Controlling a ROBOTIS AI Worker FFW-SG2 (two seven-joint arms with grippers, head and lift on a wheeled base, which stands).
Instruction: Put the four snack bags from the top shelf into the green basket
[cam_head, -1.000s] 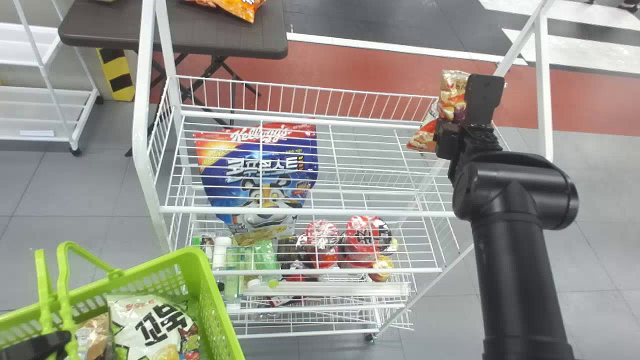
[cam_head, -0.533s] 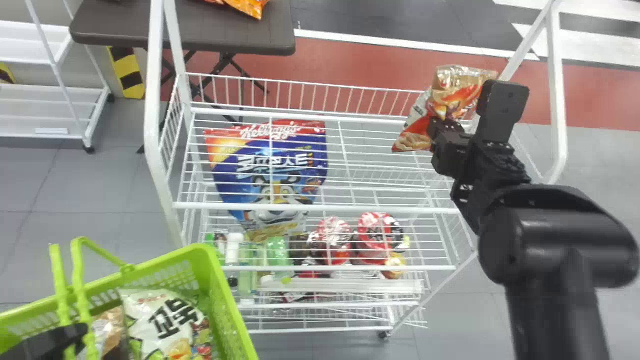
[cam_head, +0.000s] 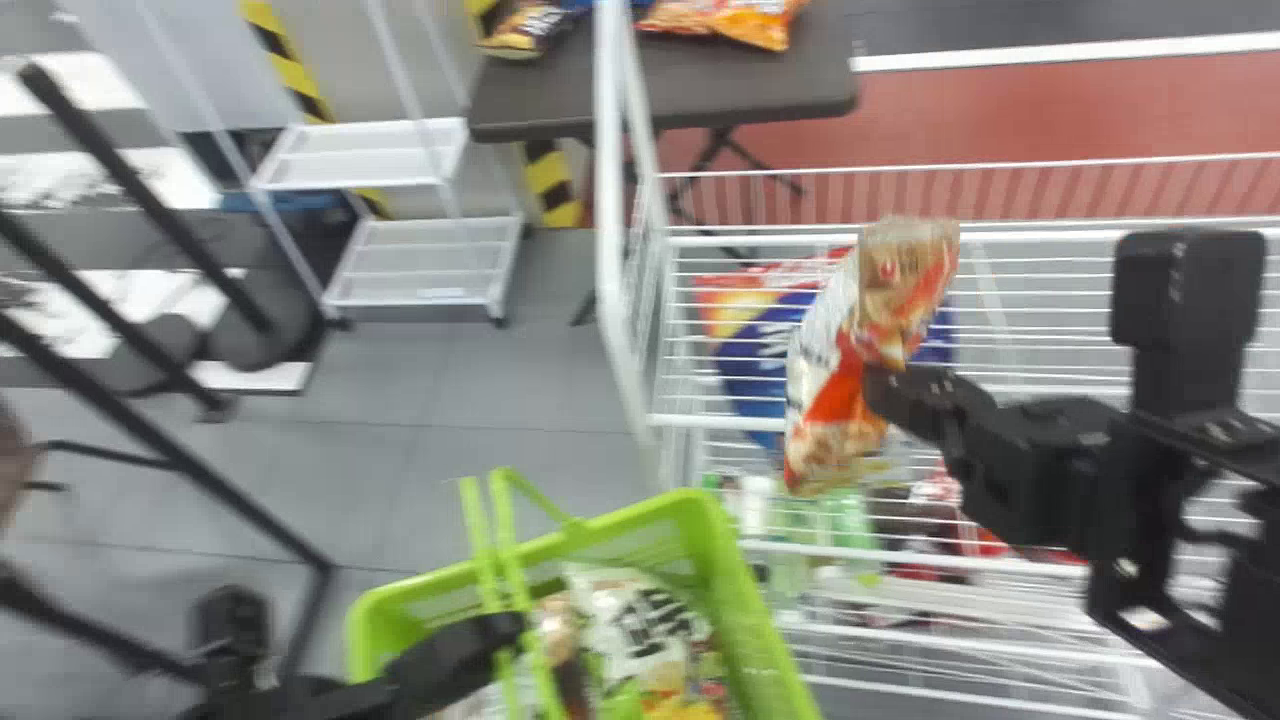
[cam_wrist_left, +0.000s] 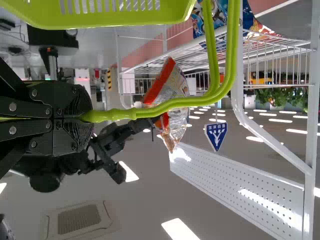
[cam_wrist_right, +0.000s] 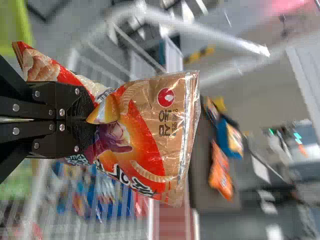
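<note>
Right gripper: we have this one (cam_head: 885, 390) above the rack (cam_head: 612, 240), pressed closed on a snack bag.
Held bag: the orange-and-tan snack bag (cam_head: 838, 410) is pinched between our right gripper's fingertips, creased where they bite and fanning out to both sides of them.
Left gripper: ours (cam_head: 512, 635) is at the basket, to the left of the right gripper and nearer us, clamped on the green handle (cam_wrist_left: 167, 105).
Basket: the green basket (cam_head: 705, 520) sits nearer us than the right gripper and to its left, just beside the rack; our left gripper is at its handle.
Bags in basket: a white bag (cam_head: 635, 620) lies to the right of our left gripper, with a brown bag (cam_head: 553, 625) between the two.
Blue bag: a big blue-and-red bag (cam_head: 745, 375) is on the rack, left of our right gripper, seen through the wires and partly hidden by the held bag.
Bottles: green and clear bottles (cam_head: 850, 530) stand lower in the rack, below our right gripper.
Table: the dark table (cam_head: 760, 95) is beyond our right gripper and to the left, with an orange bag (cam_head: 765, 25) on it.
</note>
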